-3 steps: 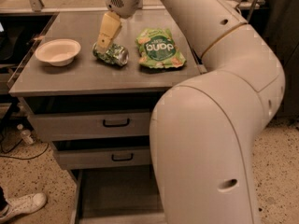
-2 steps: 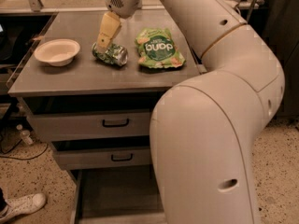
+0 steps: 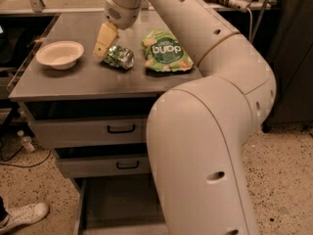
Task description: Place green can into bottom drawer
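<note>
The green can (image 3: 120, 57) lies on its side on the grey cabinet top (image 3: 88, 82), dented, with its silver end facing right. My gripper (image 3: 104, 52) hangs from the arm directly over the can's left end, its tan tip still a little above the can. The bottom drawer (image 3: 117, 204) is pulled open below, and its flat grey floor shows. The arm's big white link covers the drawer's right side.
A white bowl (image 3: 59, 54) sits left of the can. A flat green snack bag (image 3: 165, 52) lies right of it. Two shallower drawers with black handles (image 3: 121, 129) are closed above the open one. A white shoe (image 3: 22, 216) is on the floor at lower left.
My gripper has come down and a little left, closer onto the can's left end. The can, the bowl and the bag have not moved.
</note>
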Controlling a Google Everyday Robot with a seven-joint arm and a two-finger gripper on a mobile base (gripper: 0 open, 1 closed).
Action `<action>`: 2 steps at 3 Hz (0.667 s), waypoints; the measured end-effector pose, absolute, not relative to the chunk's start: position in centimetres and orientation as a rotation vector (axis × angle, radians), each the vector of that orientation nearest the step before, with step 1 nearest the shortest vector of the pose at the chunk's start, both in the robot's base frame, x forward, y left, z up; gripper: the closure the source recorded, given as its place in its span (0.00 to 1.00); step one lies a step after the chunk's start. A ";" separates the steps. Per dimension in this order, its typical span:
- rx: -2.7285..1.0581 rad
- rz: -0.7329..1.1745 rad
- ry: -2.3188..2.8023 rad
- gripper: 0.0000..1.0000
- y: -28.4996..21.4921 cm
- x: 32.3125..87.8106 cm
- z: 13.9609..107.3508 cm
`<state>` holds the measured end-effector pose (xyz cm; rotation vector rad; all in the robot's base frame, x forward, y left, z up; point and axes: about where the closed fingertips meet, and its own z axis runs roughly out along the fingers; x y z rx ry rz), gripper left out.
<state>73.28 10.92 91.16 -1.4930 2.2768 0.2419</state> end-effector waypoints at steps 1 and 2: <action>-1.472 0.261 2.326 0.00 12.3 74.5 88.9; -1.457 0.277 2.366 0.00 13.3 75.4 86.9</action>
